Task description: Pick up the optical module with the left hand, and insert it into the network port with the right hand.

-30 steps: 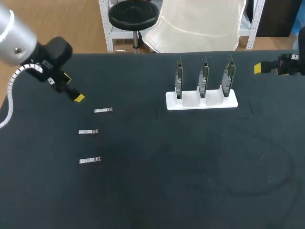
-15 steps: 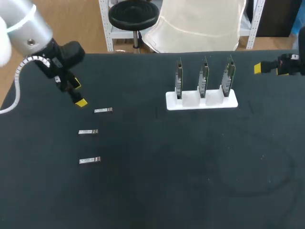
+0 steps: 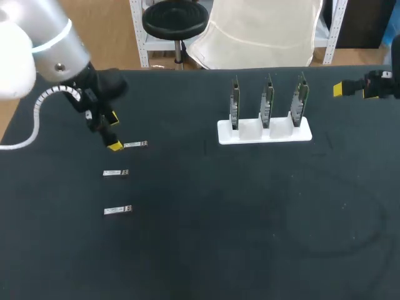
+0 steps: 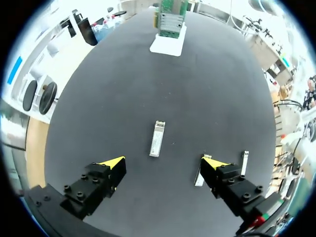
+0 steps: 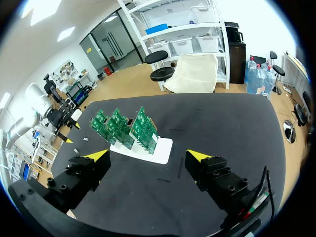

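Note:
Three small silver optical modules lie in a column at the table's left: the far one (image 3: 135, 144), the middle one (image 3: 115, 172) and the near one (image 3: 117, 210). My left gripper (image 3: 114, 131) hangs open just beside the far module's left end. From the left wrist, that module (image 4: 157, 138) lies lengthwise ahead of the open gripper (image 4: 162, 163), between the lines of its fingers and untouched. Another module (image 4: 199, 177) lies by one fingertip. The network ports are on three upright green boards (image 3: 267, 103) in a white stand (image 3: 281, 134). My right gripper (image 3: 340, 89) is open at the far right edge, holding nothing.
From the right wrist, the white stand (image 5: 160, 150) with its green boards (image 5: 126, 126) lies ahead of the open right gripper (image 5: 148, 157), well apart from it. Bare dark tabletop (image 3: 250, 219) spreads between the modules and the stand and across the front.
My left arm has swung in from the far left corner, right and nearer, bringing its open gripper down beside the far module. The right arm and the modules have not moved.

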